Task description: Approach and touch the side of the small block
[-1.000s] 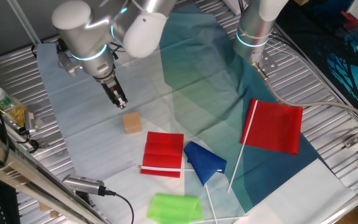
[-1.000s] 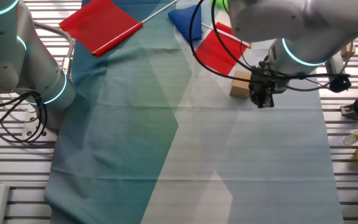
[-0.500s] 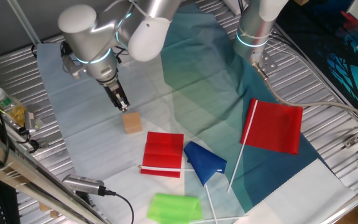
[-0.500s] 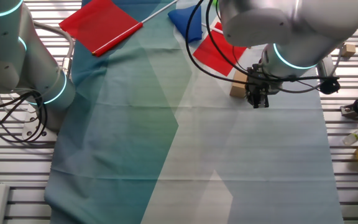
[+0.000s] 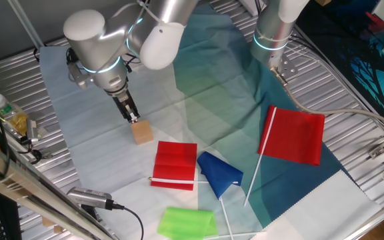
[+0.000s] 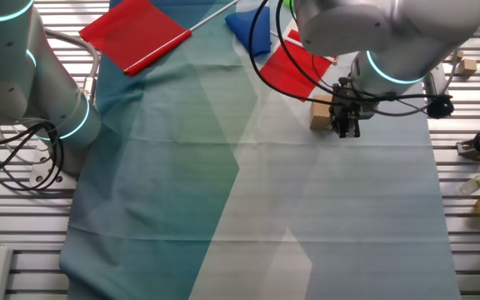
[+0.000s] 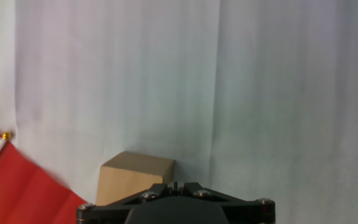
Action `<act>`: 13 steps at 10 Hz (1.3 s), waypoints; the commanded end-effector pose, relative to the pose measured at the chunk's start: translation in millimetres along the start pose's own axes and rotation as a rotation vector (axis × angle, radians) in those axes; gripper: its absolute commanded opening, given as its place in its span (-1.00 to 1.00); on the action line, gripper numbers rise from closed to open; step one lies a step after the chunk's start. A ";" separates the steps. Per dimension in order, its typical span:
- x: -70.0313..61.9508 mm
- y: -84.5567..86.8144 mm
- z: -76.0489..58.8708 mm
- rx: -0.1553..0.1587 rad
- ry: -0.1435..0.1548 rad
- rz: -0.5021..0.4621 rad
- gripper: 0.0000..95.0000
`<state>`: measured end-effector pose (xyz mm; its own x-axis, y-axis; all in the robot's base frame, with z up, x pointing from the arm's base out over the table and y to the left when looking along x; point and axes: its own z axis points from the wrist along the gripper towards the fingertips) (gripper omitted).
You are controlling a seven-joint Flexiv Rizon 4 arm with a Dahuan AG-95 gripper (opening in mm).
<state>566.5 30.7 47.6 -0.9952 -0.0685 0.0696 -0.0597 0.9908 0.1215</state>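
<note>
The small block (image 5: pixel 141 132) is a plain tan wooden cube on the pale cloth, just left of a folded red cloth (image 5: pixel 175 165). My gripper (image 5: pixel 133 118) is shut, its tips close together right at the block's upper left side. In the other fixed view the gripper (image 6: pixel 345 131) is at the block's (image 6: pixel 320 112) right side. In the hand view the shut fingertips (image 7: pixel 175 185) sit at the bottom edge, against the block (image 7: pixel 134 175); whether they touch it I cannot tell.
A blue flag (image 5: pixel 219 173), a green cloth (image 5: pixel 186 222) and a large red flag (image 5: pixel 295 135) lie to the right and front. A second robot's base (image 5: pixel 273 33) stands at the back. Bottles (image 5: pixel 9 115) and cables (image 5: pixel 105 203) lie at the left edge.
My gripper has moved down and toward the block, from a short gap away to right at its side. The block has turned slightly.
</note>
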 end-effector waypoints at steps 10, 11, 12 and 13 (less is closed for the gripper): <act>5.9 -2.2 0.5 0.006 -0.012 0.002 -1.00; 8.0 -4.4 -0.6 0.005 -0.013 -0.002 -1.00; 10.4 -7.1 -2.4 0.005 -0.012 -0.006 -1.00; 10.5 -7.2 -2.5 0.006 -0.013 -0.007 -1.00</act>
<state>556.0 22.2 50.6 -0.9957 -0.0738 0.0560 -0.0668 0.9909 0.1168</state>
